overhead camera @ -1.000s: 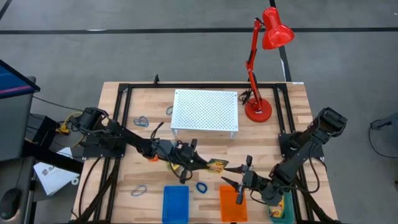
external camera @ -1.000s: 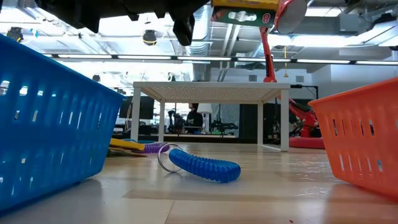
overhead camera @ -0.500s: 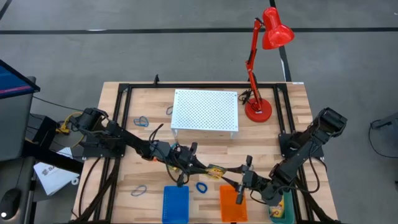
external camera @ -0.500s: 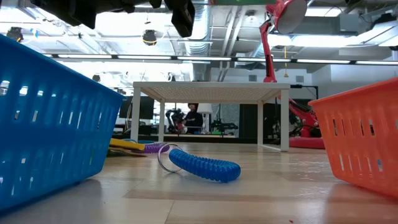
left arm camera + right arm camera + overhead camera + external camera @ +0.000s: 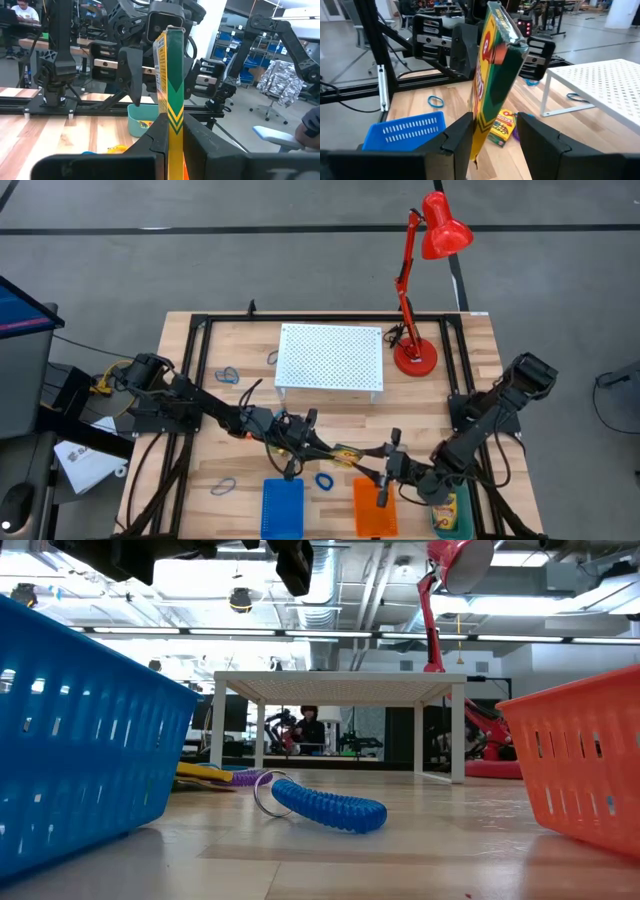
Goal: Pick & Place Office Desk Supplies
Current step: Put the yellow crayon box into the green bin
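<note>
— Between blue basket (image 5: pixel 80 740) and orange basket (image 5: pixel 580 770), low down: blue coiled loop (image 5: pixel 330 808) flat on the wood, with purple loop (image 5: pixel 250 777) and yellow crayon box behind it. Overhead, only dark arm parts.

— From above, more to tell: crayon box (image 5: pixel 348 452) in mid-air over the front of the table (image 5: pixel 240 345), above the gap between the same two baskets. Left gripper (image 5: pixel 335 448) clamped on one end; right gripper (image 5: pixel 378 471) at the other.

— Clamped there too?

— No. From the right wrist: fingers (image 5: pixel 540 142) spread to either side of the box, with a gap on one side. Beyond them, second crayon box (image 5: pixel 502 125) flat on the table.

— Any writing?

— Red letters down the yellow face, too slanted to read. Green chevrons on the edge, from the left wrist. Farther back, white stand (image 5: pixel 330 358) and red lamp (image 5: pixel 425 270).
</note>
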### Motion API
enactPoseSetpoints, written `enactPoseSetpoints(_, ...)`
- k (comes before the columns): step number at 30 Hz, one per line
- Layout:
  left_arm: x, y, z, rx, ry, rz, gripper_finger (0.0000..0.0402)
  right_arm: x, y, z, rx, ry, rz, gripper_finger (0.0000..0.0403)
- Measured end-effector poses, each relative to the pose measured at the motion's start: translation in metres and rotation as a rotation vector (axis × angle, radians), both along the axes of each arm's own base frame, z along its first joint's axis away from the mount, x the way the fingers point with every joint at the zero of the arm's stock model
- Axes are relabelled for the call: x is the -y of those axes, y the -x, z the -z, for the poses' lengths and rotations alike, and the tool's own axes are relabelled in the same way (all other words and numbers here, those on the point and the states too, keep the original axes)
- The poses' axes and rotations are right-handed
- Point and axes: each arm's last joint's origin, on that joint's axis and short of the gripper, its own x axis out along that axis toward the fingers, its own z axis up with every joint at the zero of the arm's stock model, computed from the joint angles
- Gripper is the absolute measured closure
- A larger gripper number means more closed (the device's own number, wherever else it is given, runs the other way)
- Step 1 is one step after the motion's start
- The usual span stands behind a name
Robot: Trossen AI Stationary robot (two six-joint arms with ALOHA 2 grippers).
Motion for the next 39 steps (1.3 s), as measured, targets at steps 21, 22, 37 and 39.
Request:
enactPoseSetpoints(21, 0.000, 0.000, 0.000, 0.001, -0.001, -0.003, 0.0369, 0.001, -0.006, -0.006, 0.014, 0.017, -0.084, 0.0379)
enactPoseSetpoints(22, 0.000, 0.000, 0.000, 0.002, -0.001, -0.003, 0.0368, 0.001, -0.007, -0.006, 0.015, 0.018, -0.084, 0.0377)
enactPoseSetpoints(37, -0.001, 0.000, 0.007, -0.052, -0.109, -0.035, 0.0308, -0.007, 0.003, -0.007, 0.024, 0.057, -0.048, 0.0377)
enactPoseSetpoints(39, -0.003, 0.001, 0.007, -0.082, -0.127, -0.050, 0.0302, -0.008, 0.006, -0.007, 0.024, 0.063, -0.037, 0.0377)
